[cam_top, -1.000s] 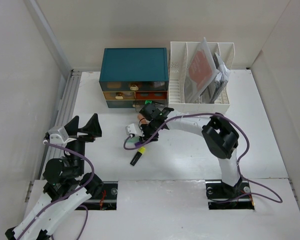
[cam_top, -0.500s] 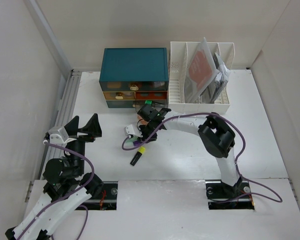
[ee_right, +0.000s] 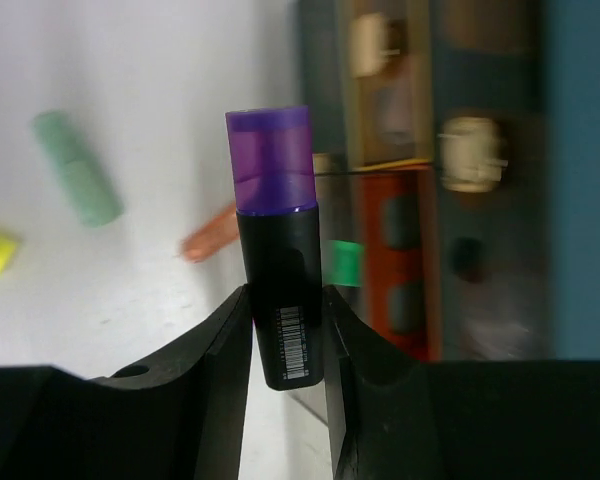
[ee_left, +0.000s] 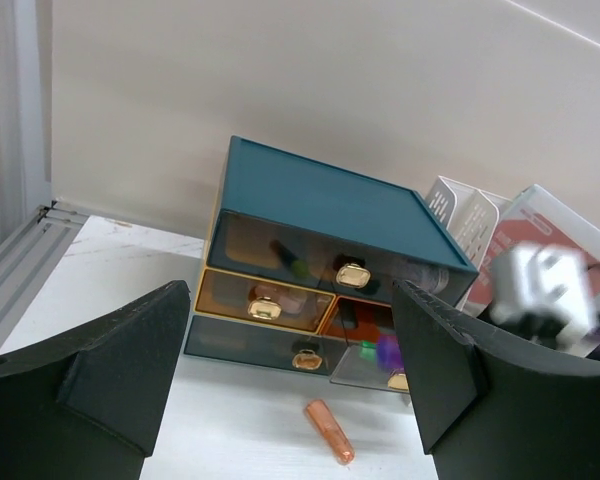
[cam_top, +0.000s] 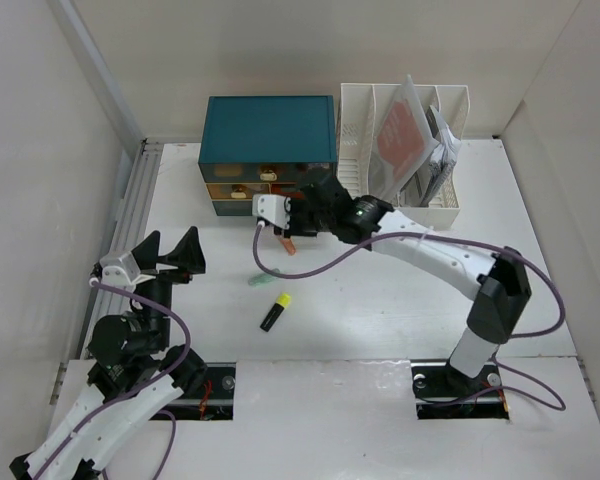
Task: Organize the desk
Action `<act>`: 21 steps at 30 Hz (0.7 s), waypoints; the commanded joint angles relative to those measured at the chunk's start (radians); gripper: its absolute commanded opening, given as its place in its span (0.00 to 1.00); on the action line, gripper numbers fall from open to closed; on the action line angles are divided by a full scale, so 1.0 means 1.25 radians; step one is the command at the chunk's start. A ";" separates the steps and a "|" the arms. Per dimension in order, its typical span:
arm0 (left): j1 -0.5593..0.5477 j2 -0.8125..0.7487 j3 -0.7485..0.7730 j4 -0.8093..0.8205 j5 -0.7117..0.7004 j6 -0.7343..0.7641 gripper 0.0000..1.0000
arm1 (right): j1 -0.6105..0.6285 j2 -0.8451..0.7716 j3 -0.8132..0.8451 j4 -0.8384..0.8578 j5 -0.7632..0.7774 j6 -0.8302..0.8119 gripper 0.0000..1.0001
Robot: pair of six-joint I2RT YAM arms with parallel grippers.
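Now the right end effector [ee_right: 283, 312] has lifted the highlighter [ee_right: 276, 250].

Marker [ee_right: 276, 240] base hidden in right claw [ee_right: 285, 305]; drawers [ee_right: 400, 200] blurred.

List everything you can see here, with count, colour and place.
desk: 1, white, under everything
drawer box: 1, teal, far middle
file rack: 1, white, far right
booklets: several, red and dark, in file rack
yellow-capped marker: 1, black, near middle
green tube: 1, green, just beyond yellow-capped marker
orange tube: 1, orange, before drawer box
purple-capped marker: 1, black, in right claw
left claw: 1, black, open, near left
right claw: 1, black, shut on purple-capped marker
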 commanded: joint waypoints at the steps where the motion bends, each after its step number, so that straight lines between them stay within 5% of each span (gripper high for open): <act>1: 0.002 0.016 -0.001 0.037 0.010 0.010 0.79 | -0.001 -0.027 -0.028 0.126 0.172 0.045 0.13; 15: 0.002 0.016 -0.001 0.037 0.010 0.010 0.79 | -0.086 0.030 -0.020 0.180 0.305 0.072 0.18; 21: 0.002 0.016 -0.001 0.037 0.010 0.010 0.79 | -0.103 0.030 -0.020 0.180 0.298 0.079 0.47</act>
